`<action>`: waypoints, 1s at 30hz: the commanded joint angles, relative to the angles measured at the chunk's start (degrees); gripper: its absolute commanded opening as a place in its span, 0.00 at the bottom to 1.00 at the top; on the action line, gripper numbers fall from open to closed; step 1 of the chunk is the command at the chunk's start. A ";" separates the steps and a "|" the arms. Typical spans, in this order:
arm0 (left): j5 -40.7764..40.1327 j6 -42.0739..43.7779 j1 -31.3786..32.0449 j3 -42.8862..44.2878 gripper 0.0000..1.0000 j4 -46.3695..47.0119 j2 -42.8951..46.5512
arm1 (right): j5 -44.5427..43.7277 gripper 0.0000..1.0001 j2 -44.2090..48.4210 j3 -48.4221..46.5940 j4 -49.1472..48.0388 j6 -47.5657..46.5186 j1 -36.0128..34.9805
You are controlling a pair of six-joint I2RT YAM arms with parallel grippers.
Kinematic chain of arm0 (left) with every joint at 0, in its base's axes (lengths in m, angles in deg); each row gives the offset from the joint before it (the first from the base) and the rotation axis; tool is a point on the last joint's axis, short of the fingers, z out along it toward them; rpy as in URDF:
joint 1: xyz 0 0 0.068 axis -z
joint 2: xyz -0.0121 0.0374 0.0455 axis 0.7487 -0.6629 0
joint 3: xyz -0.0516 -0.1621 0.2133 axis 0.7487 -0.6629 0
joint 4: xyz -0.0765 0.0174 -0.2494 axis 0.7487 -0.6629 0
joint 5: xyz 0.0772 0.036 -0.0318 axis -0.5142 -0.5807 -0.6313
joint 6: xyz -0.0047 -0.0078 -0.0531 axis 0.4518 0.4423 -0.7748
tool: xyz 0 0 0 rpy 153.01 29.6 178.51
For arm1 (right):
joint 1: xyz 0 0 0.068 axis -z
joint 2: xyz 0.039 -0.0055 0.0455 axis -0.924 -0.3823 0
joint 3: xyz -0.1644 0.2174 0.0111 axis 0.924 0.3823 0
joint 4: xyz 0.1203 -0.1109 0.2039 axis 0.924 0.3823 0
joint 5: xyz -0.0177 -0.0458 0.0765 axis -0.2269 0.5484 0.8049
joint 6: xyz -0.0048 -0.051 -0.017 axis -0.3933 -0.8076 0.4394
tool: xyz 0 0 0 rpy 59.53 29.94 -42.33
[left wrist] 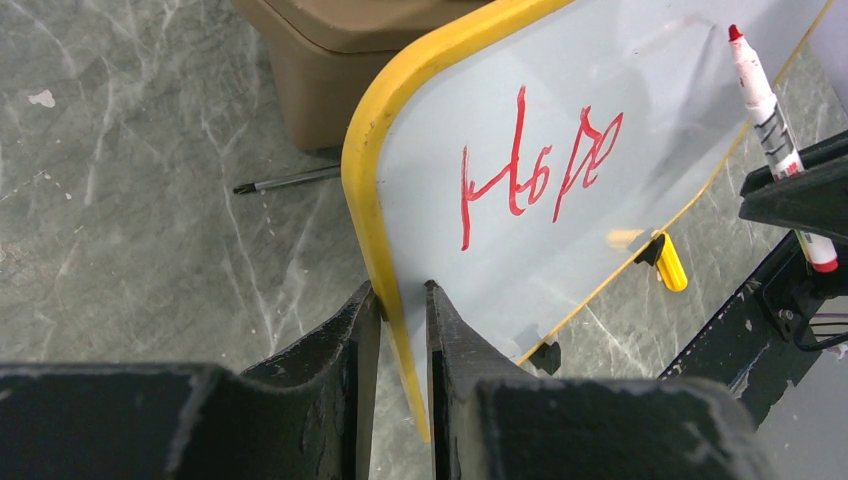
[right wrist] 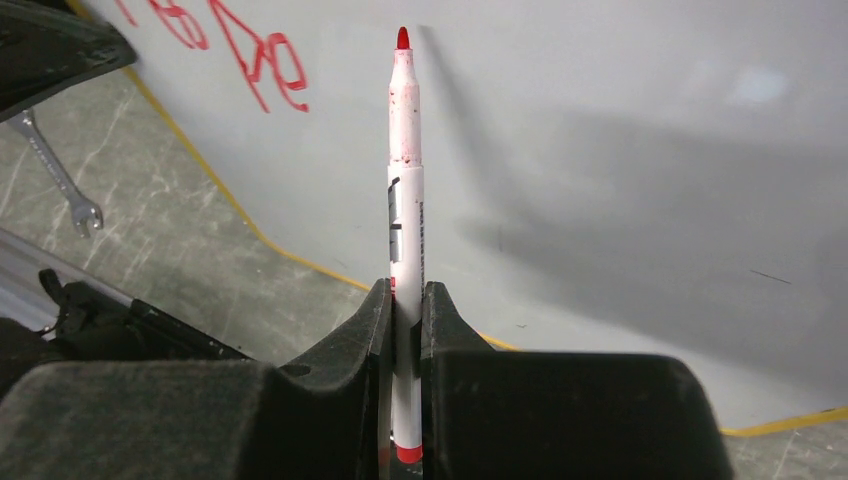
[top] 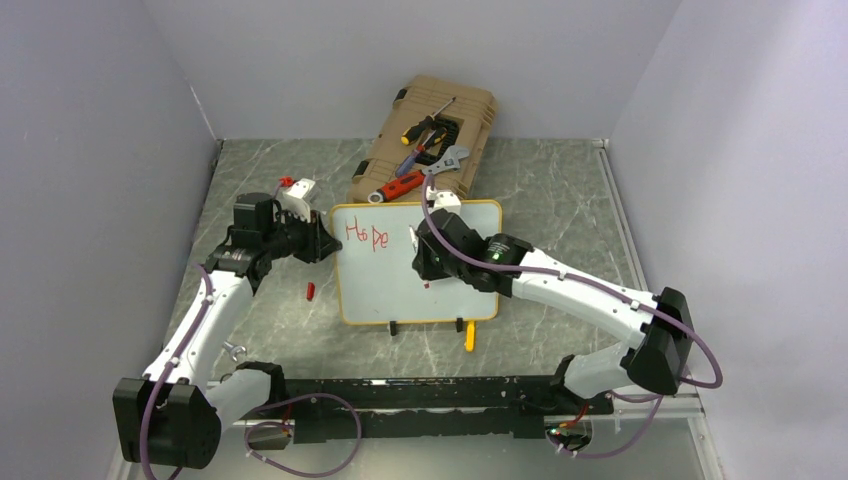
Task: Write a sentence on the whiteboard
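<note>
The whiteboard [top: 440,290] has a yellow frame and stands tilted on two black feet at mid-table. On it is the start of the sentence [top: 367,236], the red word "Hope". My left gripper [top: 326,241] is shut on the board's left edge; in the left wrist view the whiteboard [left wrist: 560,270] has its frame between the jaws of the left gripper [left wrist: 400,300], and the word [left wrist: 540,170] shows above. My right gripper [right wrist: 405,295] is shut on a red marker [right wrist: 405,190]. The marker's uncapped tip points at the whiteboard [right wrist: 620,150], right of the word.
A tan tool case [top: 425,140] with screwdrivers, pliers and a wrench lies behind the board. A red marker cap [top: 310,291] sits on the table left of the board. A yellow piece [top: 469,337] lies at the board's front edge. A small wrench [right wrist: 60,175] lies near the left arm.
</note>
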 commanded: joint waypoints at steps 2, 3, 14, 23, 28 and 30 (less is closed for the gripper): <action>1.21 1.45 0.99 1.18 0.00 -0.74 0.40 | -0.63 0.00 1.66 1.13 0.70 -0.58 1.29; 1.23 1.45 0.99 1.18 0.00 -0.66 0.40 | -0.49 0.00 1.48 1.09 0.94 -0.50 1.62; 1.36 1.53 0.99 1.18 0.00 -0.63 0.22 | -0.15 0.00 -0.87 -2.18 1.20 -4.00 3.49; 1.49 1.49 0.99 1.18 0.00 -0.49 0.31 | 2.08 0.00 -1.04 -0.31 0.15 -3.31 3.16; 1.69 1.45 0.99 1.18 0.00 -0.48 0.44 | 2.64 0.00 -0.65 1.69 0.90 -1.74 2.16; 1.71 1.45 0.99 1.18 0.00 -0.48 0.48 | 2.73 0.00 -0.39 2.61 1.08 -0.96 1.81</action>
